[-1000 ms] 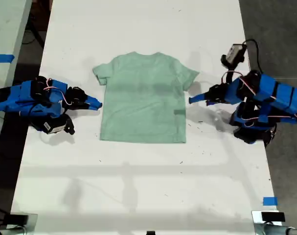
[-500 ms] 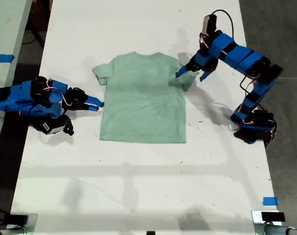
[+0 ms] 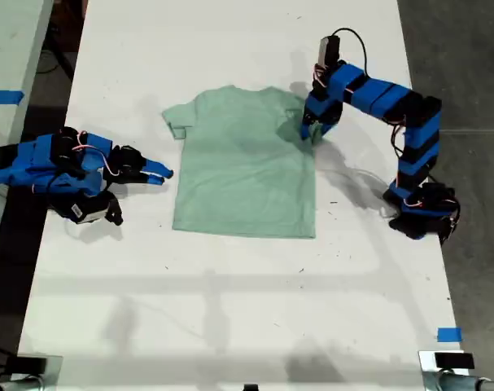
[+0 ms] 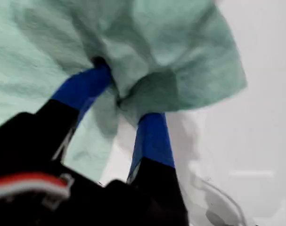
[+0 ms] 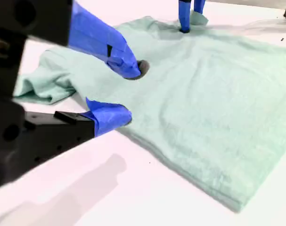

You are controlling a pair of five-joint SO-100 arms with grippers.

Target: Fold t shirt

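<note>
Pinched tight on the sleeve goes my first gripper (image 3: 310, 130), cloth bunched between its blue fingers (image 4: 152, 141) in its wrist view. One t shirt (image 3: 242, 167) lies mid-table (image 3: 230, 309), wide bare white toward the near edge. My second gripper (image 3: 161, 173), jaws parted, empty, sits at the shirt's exterior-view left edge. Two arms.

The exterior view is bright and sharp, the white worktop (image 3: 230, 309) evenly lit and close to washed out, with soft grey shadows lying beside each arm. The first wrist view is blurred throughout, the shirt (image 4: 147, 52) smeared and the worktop glaring white. The second wrist view is fairly clear farther off, soft on the near jaws.
</note>
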